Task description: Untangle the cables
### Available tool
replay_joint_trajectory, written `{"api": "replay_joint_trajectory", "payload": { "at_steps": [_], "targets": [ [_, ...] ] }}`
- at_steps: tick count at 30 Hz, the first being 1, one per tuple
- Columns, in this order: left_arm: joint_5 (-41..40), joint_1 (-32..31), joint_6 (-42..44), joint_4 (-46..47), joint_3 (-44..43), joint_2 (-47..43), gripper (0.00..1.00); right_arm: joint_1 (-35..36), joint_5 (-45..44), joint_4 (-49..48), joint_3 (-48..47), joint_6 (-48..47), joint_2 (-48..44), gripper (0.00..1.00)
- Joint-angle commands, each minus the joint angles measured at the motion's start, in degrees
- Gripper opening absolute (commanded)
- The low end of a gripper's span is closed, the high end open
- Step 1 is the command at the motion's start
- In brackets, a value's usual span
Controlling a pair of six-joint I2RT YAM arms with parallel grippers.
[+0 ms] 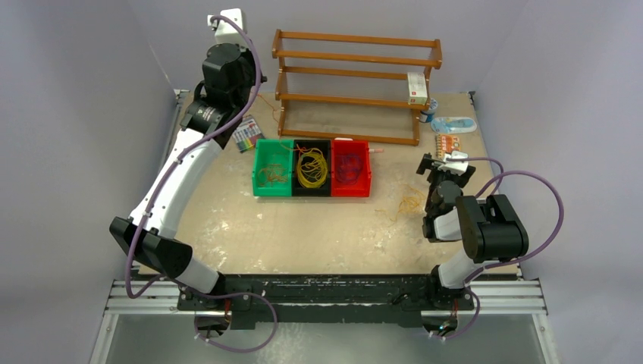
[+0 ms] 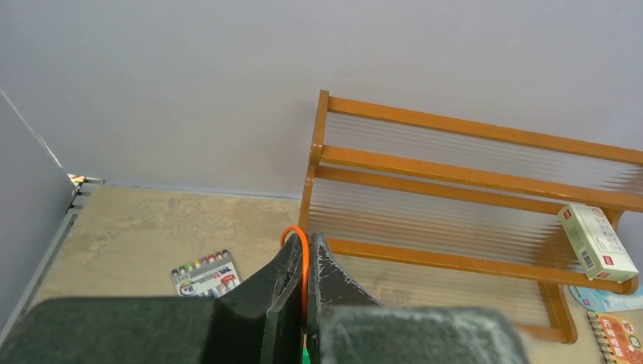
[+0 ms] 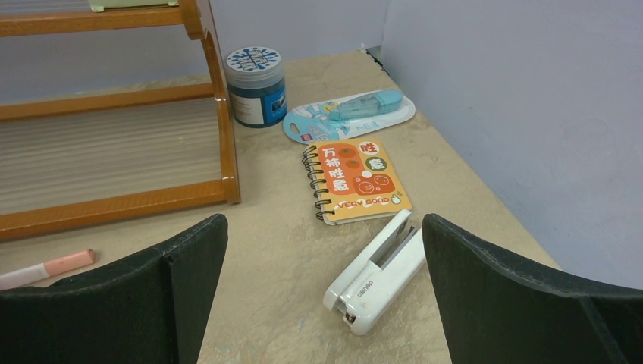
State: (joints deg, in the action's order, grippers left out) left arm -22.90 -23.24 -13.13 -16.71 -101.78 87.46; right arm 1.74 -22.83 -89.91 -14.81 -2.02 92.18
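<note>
On left and right wrist views: left gripper (image 2: 305, 243) clenched on orange cable (image 2: 303, 267); right gripper (image 3: 324, 227) released, stapler (image 3: 377, 273) before it.

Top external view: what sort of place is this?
Probably a robot lab cell: two arms bolted to an aluminium rail, plain walls round the table, sorting bins of cables.

Rack (image 1: 356, 74) at rear ctr of bench (image 1: 318, 235); box (image 1: 416, 88) on a shelf, R end. 3 bins in a row just in front: L bin (image 1: 274, 142), mid bin (image 1: 312, 142), R bin (image 1: 350, 142), cables (image 1: 312, 168) in each. Marker pack (image 1: 246, 135) L of L bin. Pen (image 3: 47, 268) in front of rack. R of rack, back to front: jar (image 3: 256, 85), tape pack (image 3: 349, 115), notebook (image 3: 362, 180), stapler (image 3: 377, 273). Loose cable bunch (image 1: 410, 203) on bench, R of bins. Cable strand (image 2: 304, 273) nipped in left tool (image 2: 305, 244), rear L.
</note>
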Motion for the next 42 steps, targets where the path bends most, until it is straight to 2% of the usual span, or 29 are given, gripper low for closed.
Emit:
{"api": "replay_joint_trajectory", "payload": {
  "at_steps": [1, 35, 37, 40, 42],
  "targets": [
    [1.5, 0.4, -1.6, 1.0, -2.6, -0.1, 0.0, -0.3, -0.4, -3.9, -0.9, -0.8, -0.6, 1.0],
    [2.3, 0.7, -1.6, 1.4, -0.9, -2.6, 0.0, -0.3, -0.4, -3.9, -0.8, -0.7, -0.6, 0.99],
    [2.3, 0.7, -1.6, 1.3, -0.7, -2.8, 0.0, -0.2, -3.7, -7.7, 0.6, -1.4, -0.7, 0.99],
    [2.2, 0.7, -1.7, 1.3, -0.3, -3.2, 0.0, -0.2, -1.6, -13.6, 4.4, -2.5, -2.8, 0.99],
    [2.1, 0.7, -1.7, 1.3, -0.1, -3.3, 0.0, 0.5, -3.4, -13.3, 5.8, -3.0, -6.8, 0.99]
  ]
}}
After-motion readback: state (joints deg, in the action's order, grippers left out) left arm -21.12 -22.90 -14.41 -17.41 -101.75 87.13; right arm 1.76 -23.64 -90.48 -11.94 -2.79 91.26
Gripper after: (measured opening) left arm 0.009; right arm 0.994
